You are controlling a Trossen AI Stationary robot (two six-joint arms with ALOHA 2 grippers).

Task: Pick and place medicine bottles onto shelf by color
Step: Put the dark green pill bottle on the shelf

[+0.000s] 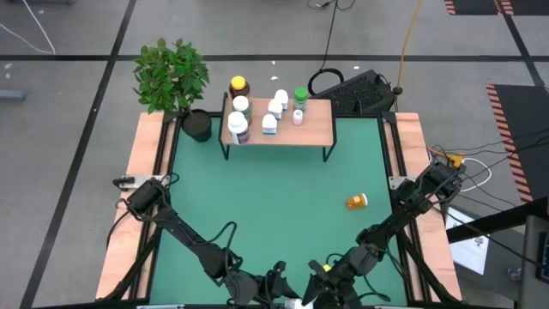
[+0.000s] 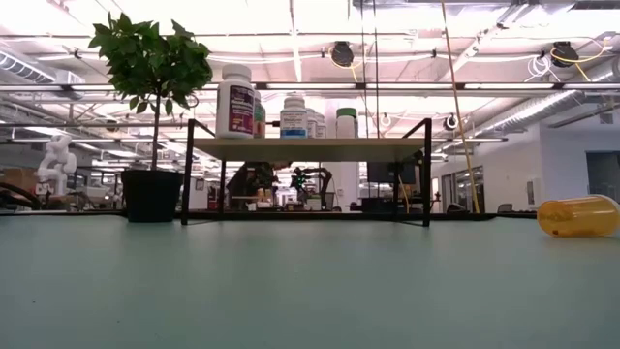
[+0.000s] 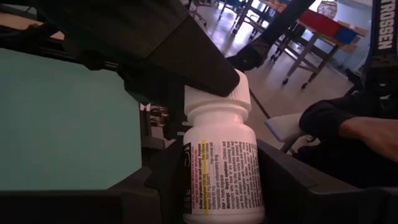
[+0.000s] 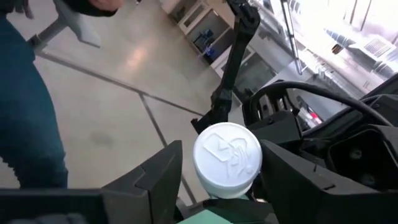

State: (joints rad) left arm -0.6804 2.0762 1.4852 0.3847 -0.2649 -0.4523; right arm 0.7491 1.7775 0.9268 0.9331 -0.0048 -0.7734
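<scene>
Passing the white bottle (image 3: pixel 221 162) at the counter's near edge, left claw (image 3: pixel 217 205) clamped on its body, wants the right claw (image 4: pixel 214 186), spread wide about the cap, closed firmly before release.

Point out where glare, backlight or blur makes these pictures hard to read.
Low view: bright ceiling lights behind the shelf backlight the bottles, and the near table is soft. Left wrist view: the white bottle has sharp label print, while the room beyond blurs. Right wrist view: window glare washes out one corner, but the white cap is clear.

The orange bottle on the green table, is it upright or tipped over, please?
Tipped over: the orange bottle lies on its side on the table.
</scene>
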